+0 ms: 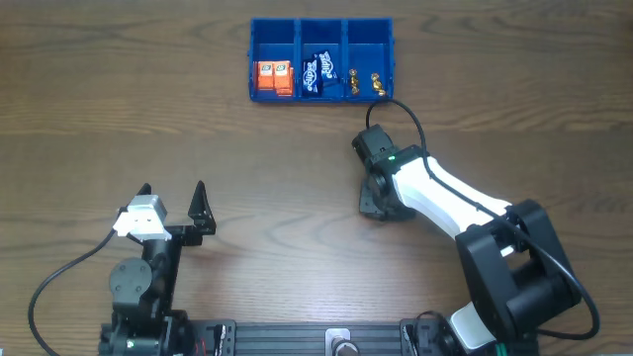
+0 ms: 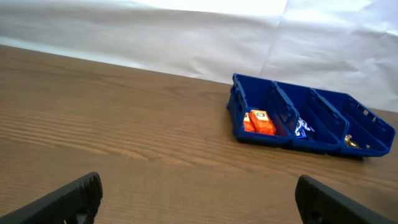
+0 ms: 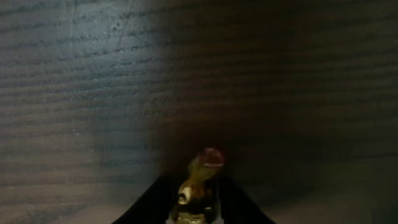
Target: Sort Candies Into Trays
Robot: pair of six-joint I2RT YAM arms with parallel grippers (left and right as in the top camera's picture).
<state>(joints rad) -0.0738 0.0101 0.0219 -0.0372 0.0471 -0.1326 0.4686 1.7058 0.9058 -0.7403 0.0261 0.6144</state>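
Observation:
A blue tray (image 1: 321, 22) with three compartments stands at the table's far middle. Its left bin holds orange candies (image 1: 274, 79), the middle bin blue-wrapped candies (image 1: 318, 71), the right bin gold candies (image 1: 364, 77). My right gripper (image 1: 379, 203) points down at the table in front of the tray, closing on a gold-wrapped candy (image 3: 208, 158) with a reddish tip, just above the wood (image 3: 199, 74). My left gripper (image 1: 173, 193) stands open and empty at the near left. From its wrist view the tray (image 2: 273, 84) and orange candies (image 2: 259, 122) lie far ahead.
Bare wooden tabletop (image 1: 148, 109) surrounds the tray on all sides. A black cable (image 1: 410, 114) loops from the right arm close to the tray's right front corner. A white backdrop (image 2: 186, 37) rises behind the table.

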